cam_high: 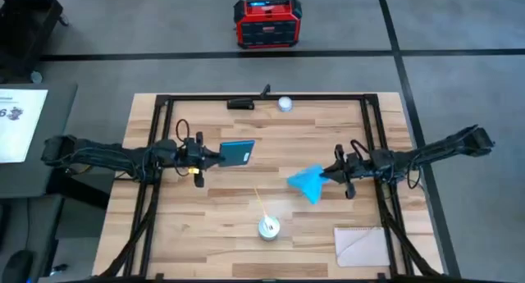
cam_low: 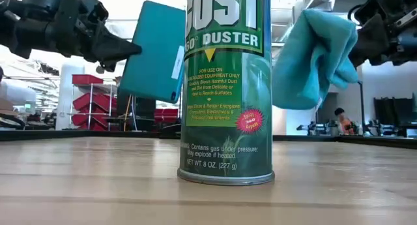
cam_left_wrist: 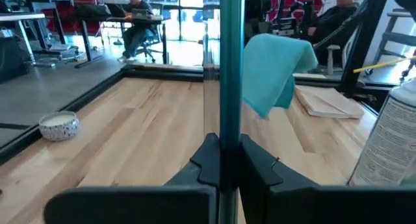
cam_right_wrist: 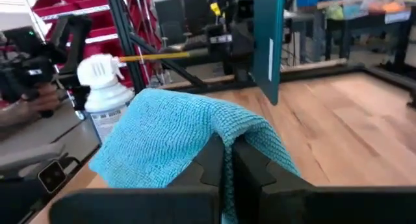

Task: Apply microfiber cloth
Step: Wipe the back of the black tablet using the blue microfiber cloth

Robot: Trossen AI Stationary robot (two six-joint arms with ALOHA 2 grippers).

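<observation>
The right pincer (cam_high: 332, 175) is clenched on the microfiber cloth (cam_high: 308, 183), which hangs above the surface (cam_high: 213, 225) right of centre. The left pincer (cam_high: 215, 156) grips the tablet (cam_high: 238, 153) by one edge, held on edge in the air left of centre. The cloth lies right of the tablet, near but apart; the coming wipe likely requires closing this gap leftward. A duster can (cam_high: 268, 226) stands near, between both arms. A beige sheet (cam_high: 365, 245) lies near right, a small bowl (cam_high: 285, 103) far. Beyond are shelves and seated people.

Grey floor (cam_high: 459, 29) with dark seams; red shelving (cam_low: 98, 94), seated people (cam_left_wrist: 140, 23) behind
</observation>
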